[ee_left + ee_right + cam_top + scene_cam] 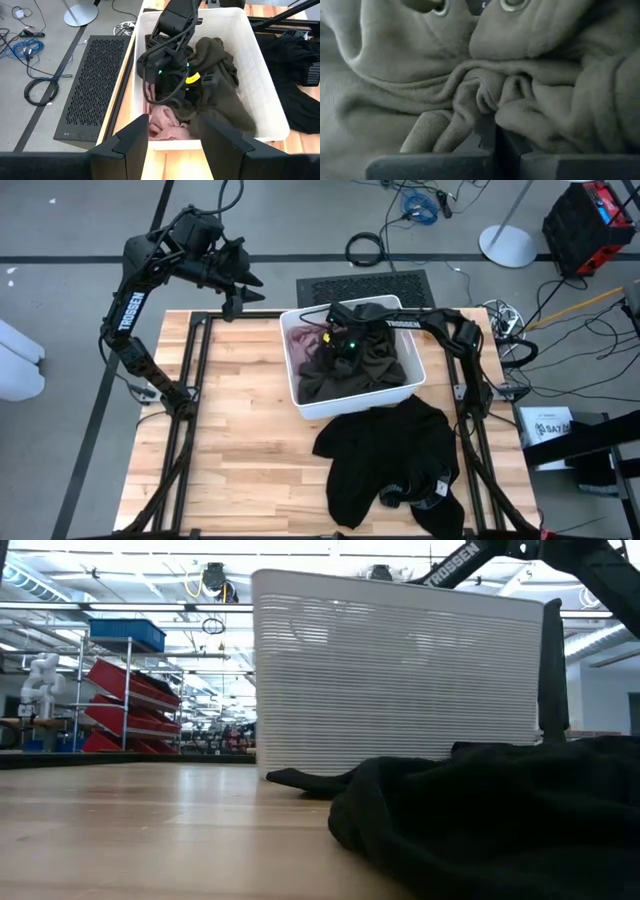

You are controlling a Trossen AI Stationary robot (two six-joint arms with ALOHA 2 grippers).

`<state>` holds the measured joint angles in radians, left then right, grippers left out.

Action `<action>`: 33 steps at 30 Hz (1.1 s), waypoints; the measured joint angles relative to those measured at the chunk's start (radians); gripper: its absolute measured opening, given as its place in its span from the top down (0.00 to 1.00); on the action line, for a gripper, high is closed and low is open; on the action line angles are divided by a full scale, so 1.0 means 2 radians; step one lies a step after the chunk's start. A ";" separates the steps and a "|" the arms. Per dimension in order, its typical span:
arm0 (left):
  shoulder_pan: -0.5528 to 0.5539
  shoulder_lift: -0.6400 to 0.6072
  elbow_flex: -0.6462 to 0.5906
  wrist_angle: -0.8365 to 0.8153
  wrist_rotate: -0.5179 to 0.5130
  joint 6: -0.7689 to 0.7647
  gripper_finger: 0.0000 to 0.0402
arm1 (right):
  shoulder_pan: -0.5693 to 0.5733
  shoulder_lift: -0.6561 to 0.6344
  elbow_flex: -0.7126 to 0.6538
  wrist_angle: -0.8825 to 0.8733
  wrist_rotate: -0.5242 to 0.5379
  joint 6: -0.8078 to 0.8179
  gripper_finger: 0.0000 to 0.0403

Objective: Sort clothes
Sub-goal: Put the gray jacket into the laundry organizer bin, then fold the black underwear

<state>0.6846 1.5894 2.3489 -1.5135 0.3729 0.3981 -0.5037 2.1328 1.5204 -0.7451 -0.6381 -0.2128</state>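
High view: I see the olive-green garment [365, 360] bunched in the white bin [410, 385], pink garment [300, 338] beside it, black garment [390, 455] on the table [240, 450]. My right gripper [345, 348] pinches olive fabric; left gripper [240, 285], fingers apart, hovers beyond the table's far edge

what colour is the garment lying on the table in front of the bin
Black. The garment lies crumpled on the wooden table, seen best in the high view.

Black garment [500, 810] heaped on the wooden table [150, 830], touching the white ribbed bin [400, 680].
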 joint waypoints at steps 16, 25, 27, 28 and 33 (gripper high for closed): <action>0.000 0.000 0.000 0.000 0.009 0.000 0.55 | 0.004 -0.097 -0.007 0.104 0.143 0.093 1.00; 0.000 0.000 0.000 0.000 0.010 0.000 0.55 | 0.013 -0.183 -0.006 0.045 0.024 0.054 1.00; 0.000 0.000 0.000 0.000 0.010 0.000 0.55 | 0.017 -0.202 -0.006 0.018 0.017 0.040 1.00; 0.000 0.000 0.000 0.000 0.010 0.000 0.55 | 0.019 -0.211 -0.006 0.003 0.016 0.031 1.00; 0.000 0.000 0.000 -0.005 0.010 0.000 0.55 | 0.030 -0.264 -0.005 -0.010 0.020 0.021 1.00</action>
<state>0.6846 1.5890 2.3489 -1.5234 0.3923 0.3981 -0.4445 1.6046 1.5096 -0.7649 -0.5976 -0.1715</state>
